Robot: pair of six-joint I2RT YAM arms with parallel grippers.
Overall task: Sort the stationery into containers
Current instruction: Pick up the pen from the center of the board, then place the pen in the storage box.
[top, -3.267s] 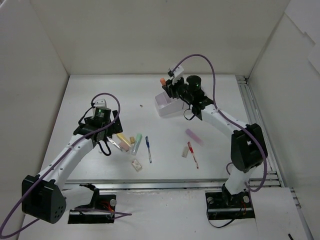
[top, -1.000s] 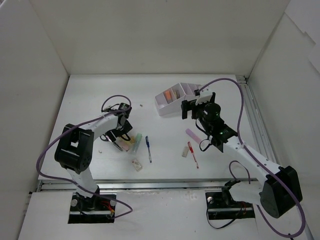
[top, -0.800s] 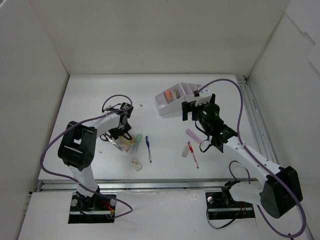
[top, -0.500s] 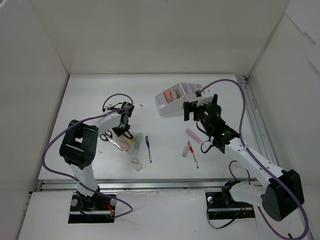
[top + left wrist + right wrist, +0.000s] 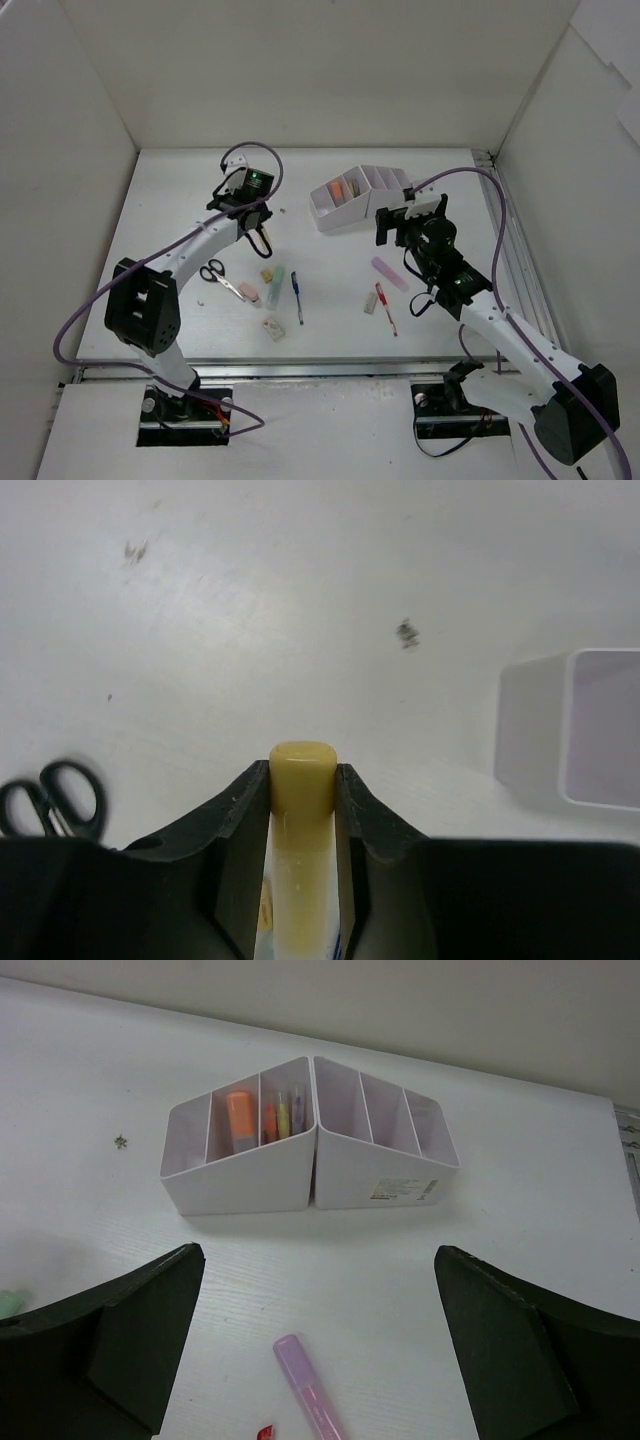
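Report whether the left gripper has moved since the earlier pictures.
Yes. The left gripper, shut on a yellow marker, has moved up the top view, away from the scissors and nearer the organizer.

No word, brand or number can be read anywhere; the only printing is a small pale sticker [image 5: 405,1189] on the near wall of the right half of the white organizer [image 5: 240,1175], its dark lines of print too small and blurred to make out.
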